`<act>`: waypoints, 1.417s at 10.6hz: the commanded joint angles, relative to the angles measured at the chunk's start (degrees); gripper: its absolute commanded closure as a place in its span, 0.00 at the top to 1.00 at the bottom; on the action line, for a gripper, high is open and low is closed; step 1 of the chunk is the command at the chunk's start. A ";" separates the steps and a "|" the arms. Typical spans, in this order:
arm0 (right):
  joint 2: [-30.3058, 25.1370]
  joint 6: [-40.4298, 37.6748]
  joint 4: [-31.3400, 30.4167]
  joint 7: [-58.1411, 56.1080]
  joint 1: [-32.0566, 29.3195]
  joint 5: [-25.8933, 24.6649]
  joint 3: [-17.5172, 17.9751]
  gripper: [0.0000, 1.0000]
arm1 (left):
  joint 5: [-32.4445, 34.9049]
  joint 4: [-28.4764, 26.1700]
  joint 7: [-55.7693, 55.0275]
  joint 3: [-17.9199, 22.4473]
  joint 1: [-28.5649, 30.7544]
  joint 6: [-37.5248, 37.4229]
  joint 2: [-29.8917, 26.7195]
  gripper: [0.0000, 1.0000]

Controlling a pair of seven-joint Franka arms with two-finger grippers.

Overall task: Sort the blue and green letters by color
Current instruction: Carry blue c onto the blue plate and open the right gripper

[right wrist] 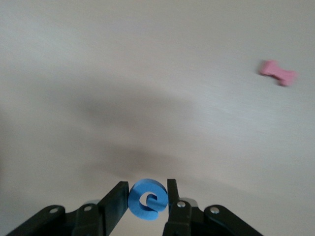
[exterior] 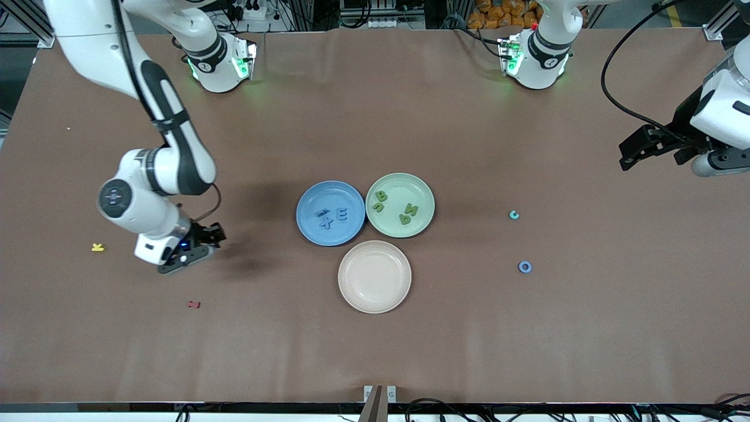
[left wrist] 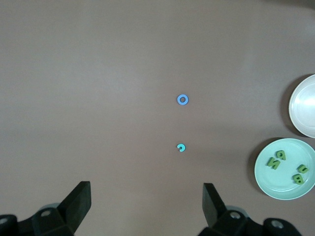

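Observation:
My right gripper (exterior: 211, 235) is shut on a mid-blue curled letter (right wrist: 146, 199) and holds it just above bare table, toward the right arm's end. The blue plate (exterior: 304, 202) holds blue letters (exterior: 342, 214). The green plate (exterior: 410, 187) beside it holds several olive-green letters (exterior: 408, 214); they also show in the left wrist view (left wrist: 275, 160). A blue ring letter (exterior: 525, 267) (left wrist: 182, 100) and a small teal C (exterior: 514, 215) (left wrist: 181, 147) lie loose toward the left arm's end. My left gripper (exterior: 630, 155) (left wrist: 146, 201) is open and empty, raised over that end.
An empty beige plate (exterior: 375, 276) (left wrist: 305, 105) sits nearer the front camera than the other two plates. A yellow K (exterior: 98, 247) and a dark-red letter (exterior: 194, 304) (right wrist: 278, 73) lie near my right gripper.

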 commanded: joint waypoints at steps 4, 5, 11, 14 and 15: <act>-1.22 -0.06 0.35 27.60 17.64 1.28 -0.48 0.01 | -1.47 -0.97 1.91 0.11 0.80 0.98 -0.29 1.00; -0.78 0.12 0.53 30.50 20.01 1.28 -0.48 0.01 | -1.47 -0.97 2.27 0.11 0.80 0.89 -0.29 1.00; 2.56 0.12 1.93 41.06 28.82 1.28 0.05 0.99 | -1.47 -0.97 2.27 0.11 0.80 0.98 0.14 1.00; 1.95 -0.76 3.69 39.68 25.07 1.02 -0.04 1.00 | -1.47 -0.97 2.27 0.11 0.98 0.98 0.14 1.00; 1.42 -1.54 3.78 37.33 22.26 1.02 -0.04 1.00 | -1.56 -0.88 2.27 0.11 1.07 0.98 0.14 1.00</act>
